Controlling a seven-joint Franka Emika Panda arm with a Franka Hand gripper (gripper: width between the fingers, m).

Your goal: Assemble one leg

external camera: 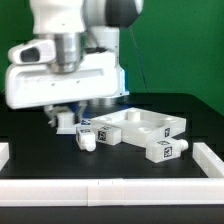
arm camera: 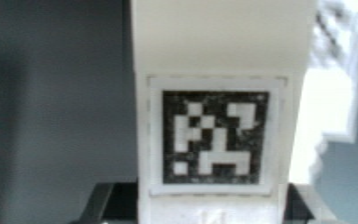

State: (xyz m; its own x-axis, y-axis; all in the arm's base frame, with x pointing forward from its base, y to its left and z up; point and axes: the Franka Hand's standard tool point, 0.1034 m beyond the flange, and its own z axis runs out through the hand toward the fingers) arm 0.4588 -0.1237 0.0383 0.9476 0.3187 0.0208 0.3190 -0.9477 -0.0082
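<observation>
In the wrist view a white leg (arm camera: pixel 220 60) with a black-and-white tag fills the middle. It stands between my gripper's (arm camera: pixel 220 205) two dark fingers (arm camera: pixel 119 203), which press against its sides. In the exterior view the gripper (external camera: pixel 64 108) is low over the black table at the left, shut on this leg (external camera: pixel 68 122). The leg's lower end is clear above the table surface. The large flat white piece with round sockets (external camera: pixel 143 124) lies to the exterior view's right of it.
A second leg (external camera: pixel 88 137) lies just in front of the flat piece, and a third (external camera: pixel 165 151) lies nearer the front right. A white rail (external camera: pixel 110 190) borders the table's front, with more rail at the right (external camera: pixel 208 160).
</observation>
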